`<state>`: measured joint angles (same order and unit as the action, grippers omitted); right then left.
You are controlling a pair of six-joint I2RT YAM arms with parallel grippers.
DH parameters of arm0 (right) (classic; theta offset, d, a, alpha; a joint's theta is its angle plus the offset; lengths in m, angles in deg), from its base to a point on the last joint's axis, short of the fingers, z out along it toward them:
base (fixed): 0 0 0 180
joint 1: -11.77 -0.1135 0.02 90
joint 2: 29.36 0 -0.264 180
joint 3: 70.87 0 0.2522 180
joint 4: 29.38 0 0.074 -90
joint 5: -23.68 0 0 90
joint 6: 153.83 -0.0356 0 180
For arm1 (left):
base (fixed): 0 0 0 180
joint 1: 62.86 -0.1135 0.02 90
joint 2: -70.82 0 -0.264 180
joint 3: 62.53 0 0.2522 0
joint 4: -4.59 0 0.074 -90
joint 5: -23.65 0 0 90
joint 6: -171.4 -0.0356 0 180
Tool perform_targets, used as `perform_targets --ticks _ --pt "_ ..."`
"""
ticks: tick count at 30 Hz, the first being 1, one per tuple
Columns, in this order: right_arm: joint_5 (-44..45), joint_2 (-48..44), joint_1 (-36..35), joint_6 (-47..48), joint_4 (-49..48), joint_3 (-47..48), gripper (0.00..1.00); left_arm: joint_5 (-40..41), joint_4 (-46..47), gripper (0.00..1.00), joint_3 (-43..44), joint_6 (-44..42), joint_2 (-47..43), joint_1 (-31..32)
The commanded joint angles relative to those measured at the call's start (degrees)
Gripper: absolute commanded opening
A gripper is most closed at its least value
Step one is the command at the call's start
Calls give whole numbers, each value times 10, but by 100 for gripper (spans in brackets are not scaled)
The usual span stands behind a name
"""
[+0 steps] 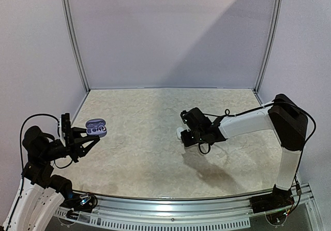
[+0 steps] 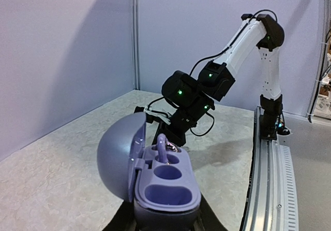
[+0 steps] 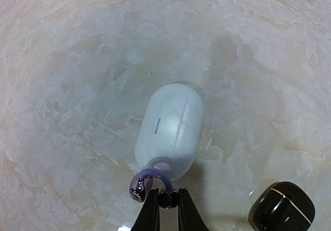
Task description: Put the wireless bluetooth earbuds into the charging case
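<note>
Over at the near-left edge of the worktop (image 1: 145,156), the left claw (image 1: 91,135) was pinched almost closed on the base of the purple charging case (image 2: 166,192). It held the case up off the surface with the lid (image 2: 120,156) swung open. One purple earbud (image 2: 162,149) stood in the far slot. Toward the middle, the right claw (image 3: 165,209), fingers nearly together, gripped a second purple earbud (image 3: 147,183) low over the worktop, right at the end of a white case (image 3: 170,127) lying flat. A black case (image 3: 282,206) lay nearby.
</note>
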<state>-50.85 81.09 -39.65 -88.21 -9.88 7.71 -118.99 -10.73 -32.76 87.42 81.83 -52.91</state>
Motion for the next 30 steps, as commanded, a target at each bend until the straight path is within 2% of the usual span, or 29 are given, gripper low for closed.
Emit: perform_targets --ticks 1,10,17,23,30 --pt "-19 21 -2 -14 -21 10 6 5 -1 0 -5 -3 3 1" --pt "-12 24 -3 -29 -16 2 6 4 0 0 -6 -2 1 0" --pt "-11 37 -2 -37 -8 7 10 4 0 0 -6 -2 0 0" --pt "-12 37 -2 -40 -5 7 20 4 0 0 -6 -1 0 0" --pt "-18 30 -3 -38 10 7 24 4 -1 0 -6 -1 -1 0"
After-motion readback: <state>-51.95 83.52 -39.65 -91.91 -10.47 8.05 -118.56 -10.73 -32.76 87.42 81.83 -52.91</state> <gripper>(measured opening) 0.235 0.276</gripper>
